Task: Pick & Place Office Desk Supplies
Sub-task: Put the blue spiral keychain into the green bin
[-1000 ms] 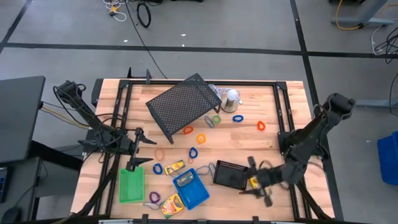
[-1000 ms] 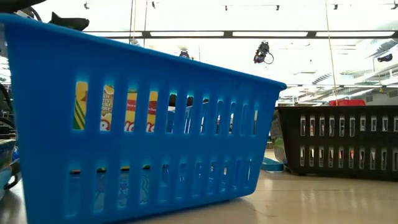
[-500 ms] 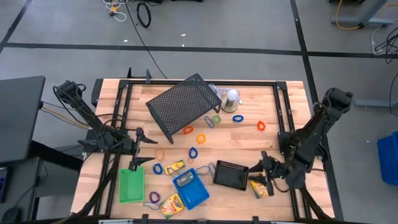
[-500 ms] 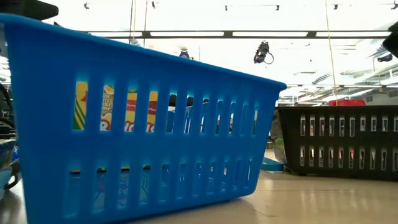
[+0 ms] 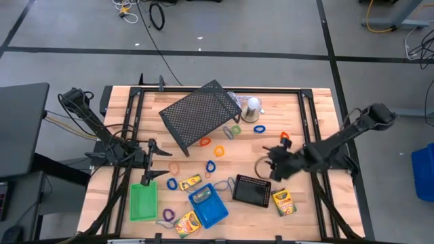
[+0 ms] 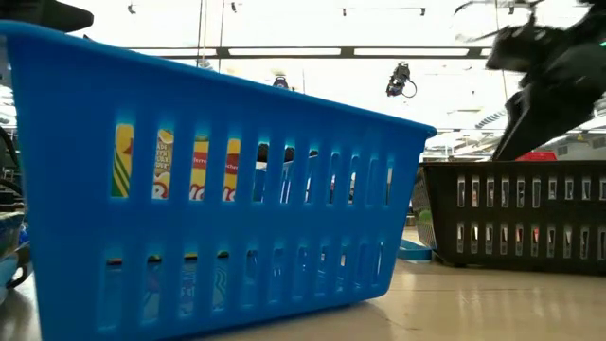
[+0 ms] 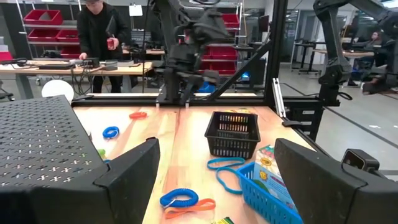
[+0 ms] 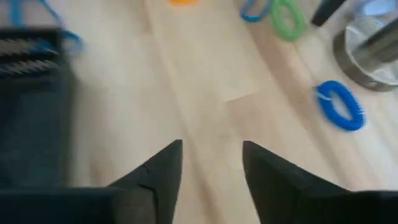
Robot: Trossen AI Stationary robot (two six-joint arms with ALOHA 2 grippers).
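Grey shop floor around a pale wooden tabletop [image 5: 319, 146], seen from above. Right hand [image 5: 274, 161] out over bare wood, with the red loop [image 5: 285, 137] just beyond and the black-mesh tray [image 5: 251, 190] nearer the front edge. Crayon box [image 5: 283, 201] flat beside that tray. Left hand [image 5: 153, 171] parked above the green tray [image 5: 143, 202], spread wide and empty.

From tabletop height: blue tray [image 6: 218, 189] filling the view, a crayon box inside [image 6: 142, 161] showing through its slots; dark arm [image 6: 549, 66] blurred up high.

Left wrist view: fingers [image 7: 134, 168] far apart, nothing between them; blue loop [image 7: 179, 200] lying close.

Right wrist view: right hand [image 8: 211, 158] partly open, holding nothing, bare wood below.

Likely next pick: one of the thin loops. Settle first, centre one side of the loop between the fingers, come straight down until the tips meet wood, then close gently. Avoid a sideways sweep, since a light loop probably skids.
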